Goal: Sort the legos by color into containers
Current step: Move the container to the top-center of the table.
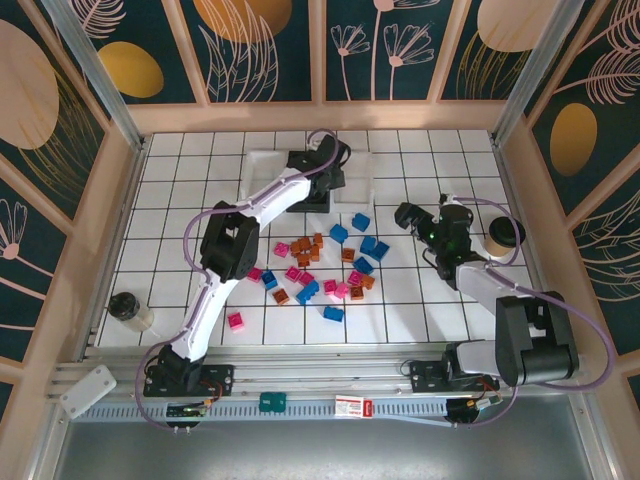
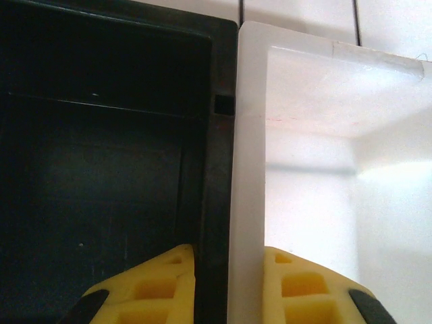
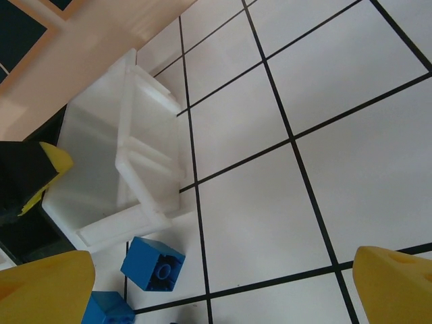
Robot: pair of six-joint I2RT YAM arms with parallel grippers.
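Left gripper [image 2: 229, 273] is clenched across the touching side walls of two containers [image 2: 233, 135]. One yellow finger [image 2: 162, 283] is seen inside the black bin [image 2: 101, 169], the other inside the white bin [image 2: 317, 189] just beside it, and both walls are pinched between them. In the top view the left gripper [image 1: 322, 180] is reached out to the far side of the table, over the row of containers [image 1: 355, 175]. A second white bin [image 1: 265, 170] is set on the other side of the arm.

Right gripper [image 3: 219, 290] is released, with the jaws spread wide and white tile, a white bin and blue bricks seen between them. In the top view the right gripper [image 1: 406, 216] is held low, right of the brick pile and near the right-hand white bin [image 3: 115, 175]. Two blue bricks [image 3: 152, 264] are lying on the tiles, near that bin's corner.

The legos [image 1: 320, 270] are scattered loose on the tiled table [image 1: 420, 300], mid-table between the arms and nearer than the containers; pink, orange-brown and blue are mixed. One pink brick [image 1: 236, 321] is lying apart, beside the left arm. No lego is gripped by either gripper.
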